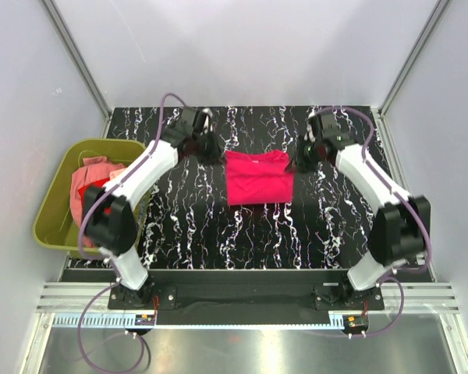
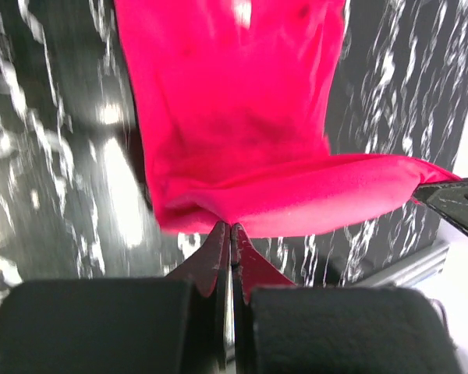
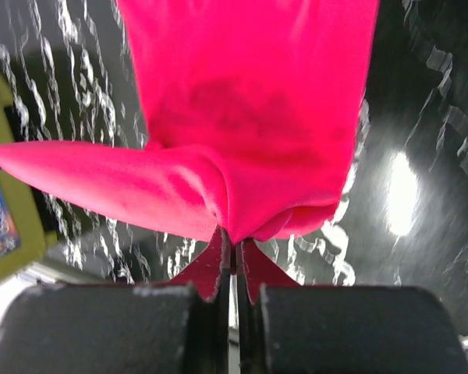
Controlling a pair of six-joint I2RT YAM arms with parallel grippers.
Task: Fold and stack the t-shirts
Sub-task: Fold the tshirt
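Top external: magenta t-shirt point(image 1: 257, 178) sits mid-tabletop point(image 1: 195, 226), between my two arms. It's roughly rectangular, with the neckline side at the far edge. Left arm point(image 1: 144, 175) reaches in from the left and right arm point(image 1: 366, 175) from the right. Each wrist ends at a far corner of the shirt. The near part looks flat on the black marbled surface. Can't tell from above whether the far edge is off the surface.

Left wrist: my left jaws are together, clamped on a pinch of the shirt's edge. The cloth bunches into a thick fold right at the tips, then spreads away from me over the tabletop. A strip of that edge runs off to the right, toward a dark glossy part point(image 2: 452, 204) at the frame border. Can't tell what that part is.

Right wrist: my right jaws are also together, clamped on the opposite corner. The cloth is gathered at the tips, and the pulled edge tapers off to the left.

Olive-green tub point(image 1: 51, 226) stands at the left edge of the tabletop, just beside my left arm and well apart from the magenta shirt. Pale pink and red cloth point(image 1: 90, 178) is heaped inside it. Can't tell how many pieces.
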